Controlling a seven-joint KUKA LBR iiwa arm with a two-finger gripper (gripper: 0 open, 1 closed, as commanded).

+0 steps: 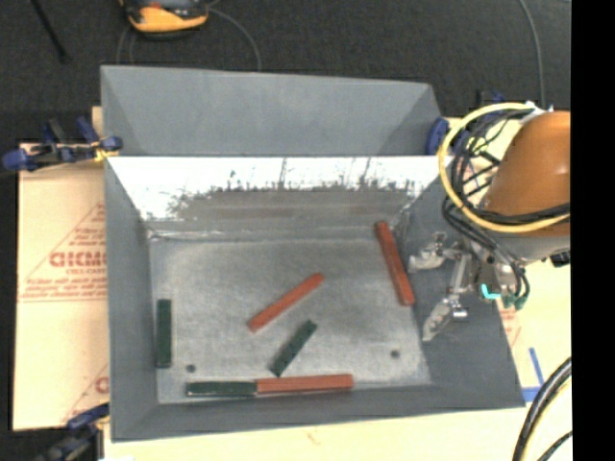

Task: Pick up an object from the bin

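Sticks (286, 302) on grey bin floor (216, 267)

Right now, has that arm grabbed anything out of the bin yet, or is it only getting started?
Nothing is picked yet. The gripper hangs open and empty over the bin's right slope, beside a red stick lying along that side. Grasping and lifting are all still ahead; the other red and green sticks lie untouched on the floor.

End effector (430, 294) is hovering over bin's (130, 286) right slope, fingers spread, just beside a wall-side red bar (395, 263); a second red bar (286, 302) and dark green bar (293, 348) are lying mid-floor.
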